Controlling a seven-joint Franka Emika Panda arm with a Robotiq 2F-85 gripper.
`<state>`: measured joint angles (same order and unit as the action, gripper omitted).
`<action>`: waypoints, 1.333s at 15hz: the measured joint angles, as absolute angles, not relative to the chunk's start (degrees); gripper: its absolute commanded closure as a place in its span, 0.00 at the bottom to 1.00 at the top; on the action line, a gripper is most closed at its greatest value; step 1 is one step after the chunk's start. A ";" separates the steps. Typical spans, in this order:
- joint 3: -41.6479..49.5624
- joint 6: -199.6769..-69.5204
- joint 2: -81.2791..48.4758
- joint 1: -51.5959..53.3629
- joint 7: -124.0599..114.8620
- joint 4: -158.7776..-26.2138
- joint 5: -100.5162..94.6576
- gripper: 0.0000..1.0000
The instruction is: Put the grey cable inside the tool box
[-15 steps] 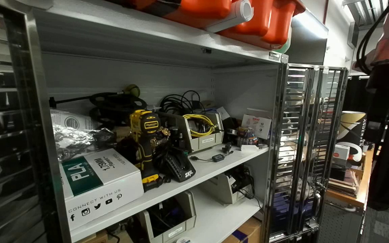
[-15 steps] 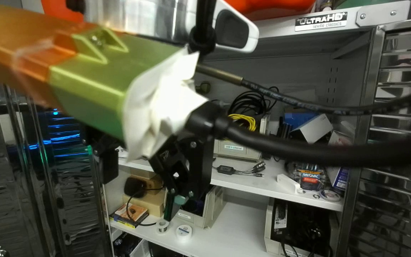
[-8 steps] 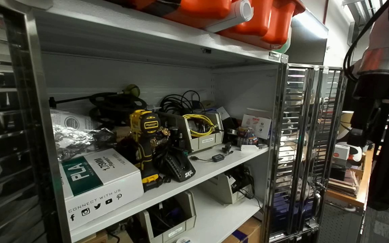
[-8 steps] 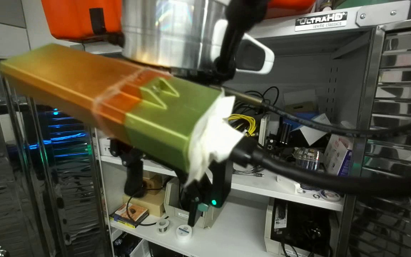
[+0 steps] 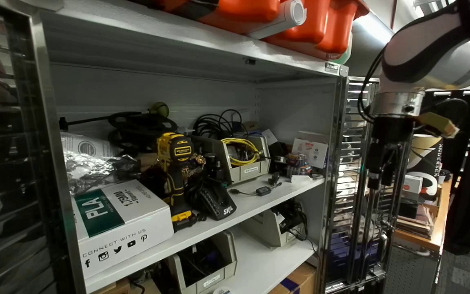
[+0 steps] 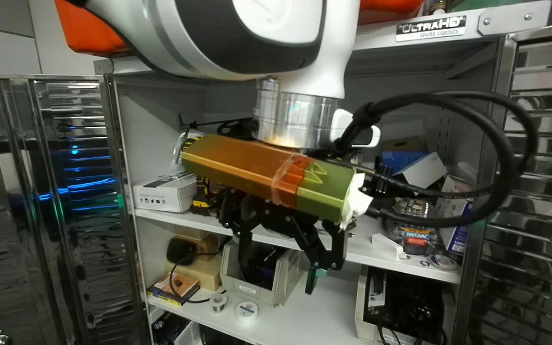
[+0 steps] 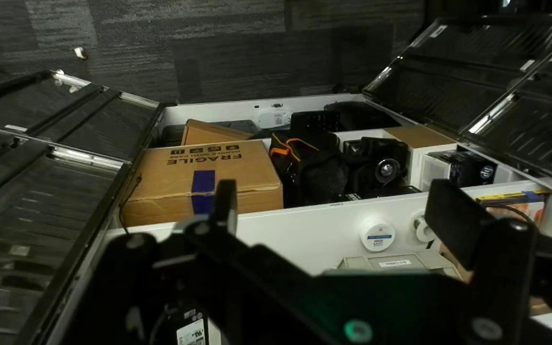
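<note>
A short grey cable [image 5: 263,190] with a small inline block lies near the front edge of the middle shelf [image 5: 214,210] in an exterior view. In an exterior view with the arm in front, most of it is hidden behind the gripper. My gripper [image 6: 278,273] is open and empty, fingers pointing down, in front of the cabinet. It hangs right of the shelves in an exterior view [image 5: 380,183], apart from the cable. Its fingers stand wide apart in the wrist view [image 7: 336,206], with nothing between them. The tool box may be one of the open grey bins on the shelves.
On the middle shelf stand a white PLA box [image 5: 125,220], a yellow-and-black drill [image 5: 174,171], a SKIL charger [image 5: 214,200] and a bin [image 5: 249,171] with yellow cable. More bins [image 6: 257,290] sit on the shelf below. Open cabinet doors [image 6: 525,215] flank the shelves.
My arm has moved toward the cabinet. In an exterior view it has come leftward into view; in both exterior views more of the arm shows. The gripper stays open. The shelf items have not moved.
</note>
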<state>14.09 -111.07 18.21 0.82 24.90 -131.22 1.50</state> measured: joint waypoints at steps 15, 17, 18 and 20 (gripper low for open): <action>4.59 -133.31 -8.02 0.37 17.86 -111.49 11.05 0.00; 3.56 -132.98 -9.09 0.24 17.78 -110.05 11.24 0.00; 3.33 -132.86 -9.18 0.20 17.78 -109.71 11.39 0.00; 3.26 -132.61 -9.17 0.14 17.78 -109.41 11.49 0.00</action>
<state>3.26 -132.61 -9.17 0.14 17.78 -109.41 11.49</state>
